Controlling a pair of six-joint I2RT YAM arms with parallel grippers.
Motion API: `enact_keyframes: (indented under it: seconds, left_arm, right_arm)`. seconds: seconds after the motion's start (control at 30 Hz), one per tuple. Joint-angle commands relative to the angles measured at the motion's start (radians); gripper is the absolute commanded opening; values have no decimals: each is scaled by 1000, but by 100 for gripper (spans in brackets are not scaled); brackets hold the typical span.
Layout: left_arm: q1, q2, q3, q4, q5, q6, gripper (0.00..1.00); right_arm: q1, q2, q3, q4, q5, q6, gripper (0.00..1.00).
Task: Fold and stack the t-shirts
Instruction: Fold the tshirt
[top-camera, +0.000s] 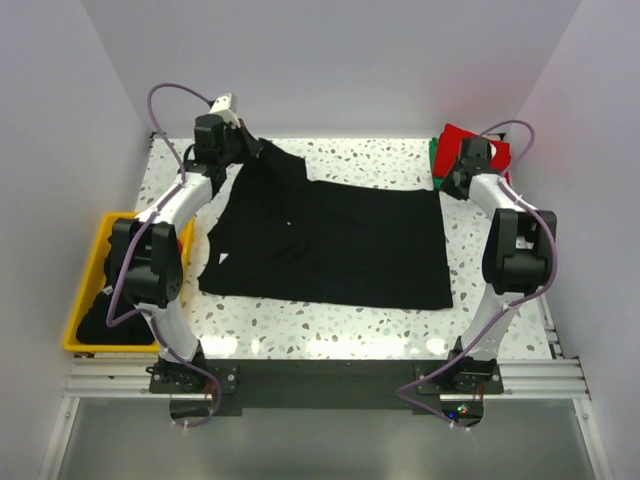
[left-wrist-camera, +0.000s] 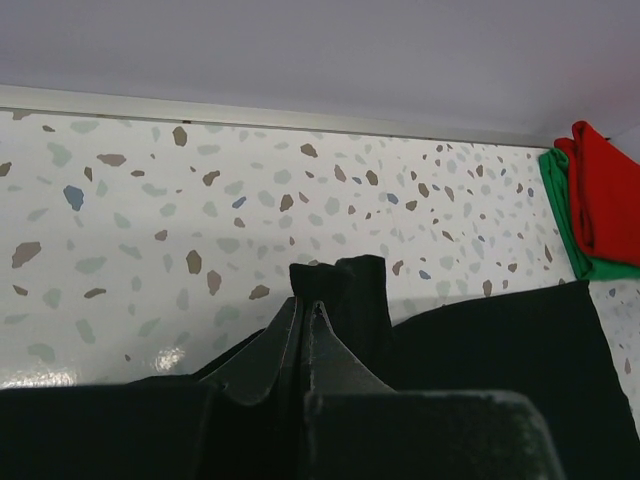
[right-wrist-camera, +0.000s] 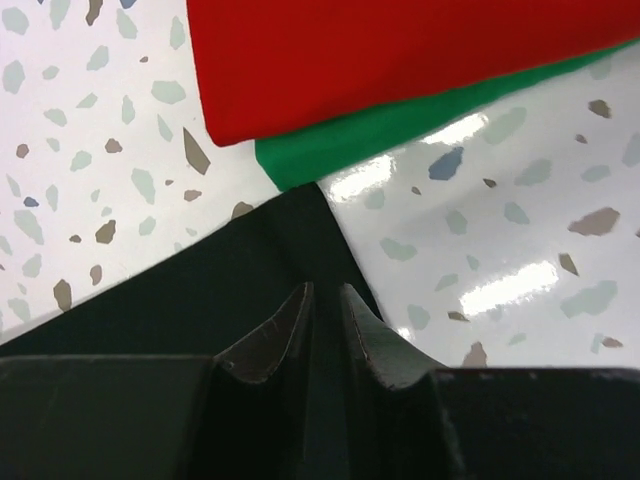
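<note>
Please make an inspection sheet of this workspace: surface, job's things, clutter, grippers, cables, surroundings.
Surface: white speckled table, glossy.
Job's things: black t-shirt spread flat, far left corner lifted; folded red t-shirt on green t-shirt at the far right.
Clutter: yellow bin at the left edge, dark cloth inside.
Grippers: left gripper shut on the black t-shirt; right gripper slightly open over its far right corner.
Cables: purple cables looping along both arms.
Surroundings: plain pale walls; metal rail at the near edge.
</note>
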Motion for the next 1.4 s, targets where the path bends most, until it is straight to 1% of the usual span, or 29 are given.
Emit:
enact_keyframes:
  seconds: [0.0,0.2,0.23,0.33,0.47,0.67,0.83,0.97,1.03,1.1,1.17,1.23,1.27,1.37]
  left_arm:
    - [-1,9,29,17,-16,6,0]
    - [-3,44,51,18,-8,7,0]
    - [-1,47,59,17,-6,7,0]
    - [-1,58,72,11,-2,16,0]
    - [-1,69,89,0,3,27,0]
    - [-1,92,102,0,18,30,0]
    - [-1,103,108,0,24,29,0]
    - [-1,106,106,0,26,29,0]
    - [-1,106,106,-2,26,27,0]
    - [-1,107,106,-2,26,29,0]
    - [-1,107,106,-2,29,27,0]
    - [-1,107,106,-2,32,26,0]
    - [-1,107,106,0,35,22,0]
    - [-1,104,106,-2,35,24,0]
  right_arm:
    - [-1,70,47,79,-59,-2,20]
    - [-1,182,141,78,-87,-14,27]
    - [-1,190,148,78,-87,-17,29]
    - [-1,222,179,76,-81,-33,30]
    - [-1,248,207,69,-57,-51,36]
    - [-1,296,245,58,-60,-60,36]
    - [-1,299,216,78,-63,-57,35]
    - [-1,299,201,90,-72,-50,29]
    - [-1,293,197,92,-78,-45,23]
    - [-1,284,191,87,-78,-43,21]
    - [-2,273,176,92,-77,-42,16]
    - [-1,255,164,98,-78,-40,13]
    - [-2,249,155,104,-80,-39,10]
    - [-1,224,141,113,-90,-34,5]
